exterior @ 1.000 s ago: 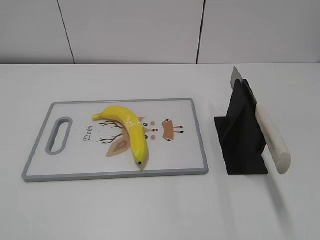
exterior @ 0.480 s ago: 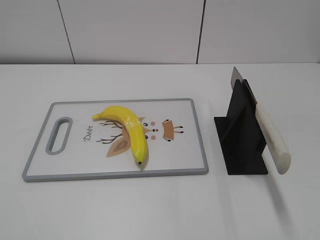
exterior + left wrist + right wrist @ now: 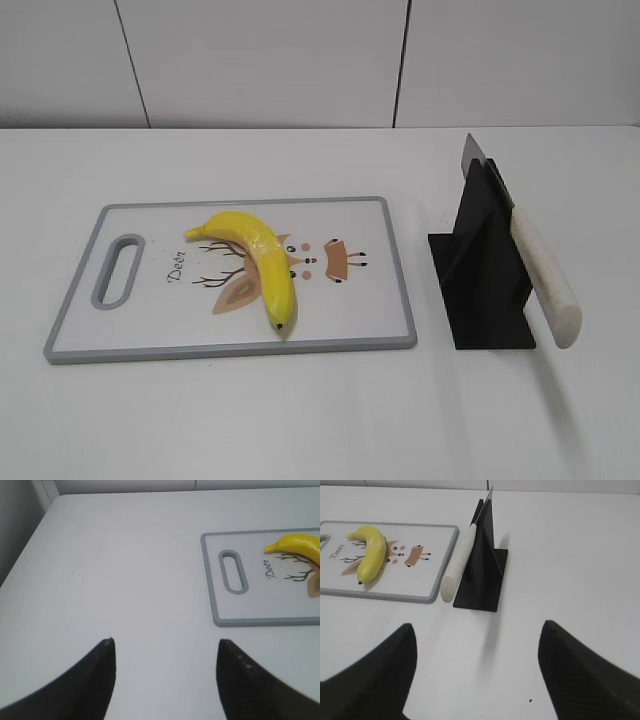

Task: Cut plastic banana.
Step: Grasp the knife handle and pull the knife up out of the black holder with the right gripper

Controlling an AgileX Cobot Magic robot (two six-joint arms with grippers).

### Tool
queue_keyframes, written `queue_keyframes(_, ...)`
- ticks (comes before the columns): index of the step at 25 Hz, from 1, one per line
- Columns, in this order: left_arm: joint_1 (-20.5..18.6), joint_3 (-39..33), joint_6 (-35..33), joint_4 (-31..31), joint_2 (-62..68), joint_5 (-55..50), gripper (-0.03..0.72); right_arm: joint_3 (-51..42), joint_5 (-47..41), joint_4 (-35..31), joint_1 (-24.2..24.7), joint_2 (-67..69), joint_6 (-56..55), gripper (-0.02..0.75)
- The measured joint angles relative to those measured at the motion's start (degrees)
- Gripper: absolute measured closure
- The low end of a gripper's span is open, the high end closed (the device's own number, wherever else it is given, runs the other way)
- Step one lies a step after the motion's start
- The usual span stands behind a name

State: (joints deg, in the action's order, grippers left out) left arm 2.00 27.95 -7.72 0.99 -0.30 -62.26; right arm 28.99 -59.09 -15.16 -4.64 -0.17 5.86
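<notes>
The yellow plastic banana [image 3: 255, 258] lies curved on the grey-rimmed cutting board [image 3: 400, 270]. It also shows in the left wrist view [image 3: 300, 546] and the right wrist view [image 3: 371, 554]. A knife with a cream handle [image 3: 545, 275] rests slanted in a black stand [image 3: 485, 270], right of the board; the right wrist view shows the knife [image 3: 461, 560] too. My left gripper [image 3: 164, 642] is open and empty over bare table, left of the board. My right gripper [image 3: 477, 626] is open and empty, in front of the stand. Neither gripper appears in the exterior view.
The board [image 3: 216, 580] has a handle slot [image 3: 234, 571] at its left end and a deer drawing. A white table [image 3: 300, 410] carries everything. A white panelled wall [image 3: 260, 60] stands behind. The table's left edge shows in the left wrist view [image 3: 22, 552].
</notes>
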Motion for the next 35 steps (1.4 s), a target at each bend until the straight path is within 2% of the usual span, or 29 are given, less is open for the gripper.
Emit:
queue_keyframes(7,0.0,0.0,0.0,0.0,0.0,0.0,0.096,2.8,-0.5,0.0,0.0,14.0,0.0,0.158)
queue_keyframes(19,0.0,0.0,0.0,0.0,0.0,0.0,0.100,16.6,-7.7,0.2,-0.6,47.2,0.7,0.158)
queue_keyframes(22,0.0,0.0,0.0,0.0,0.0,0.0,0.099,19.9,-7.7,0.9,-4.2,53.4,0.9,0.158)
queue_keyframes(24,0.0,0.0,0.0,0.0,0.0,0.0,0.099,22.2,-7.7,2.3,-8.3,57.8,0.1,0.158)
queue_keyframes(29,0.0,0.0,0.0,0.0,0.0,0.0,0.099,28.1,-7.7,8.1,-17.3,68.1,-7.0,0.158)
queue_keyframes(35,0.0,0.0,0.0,0.0,0.0,0.0,0.099,30.8,-4.8,8.6,-18.6,79.3,-15.2,0.193)
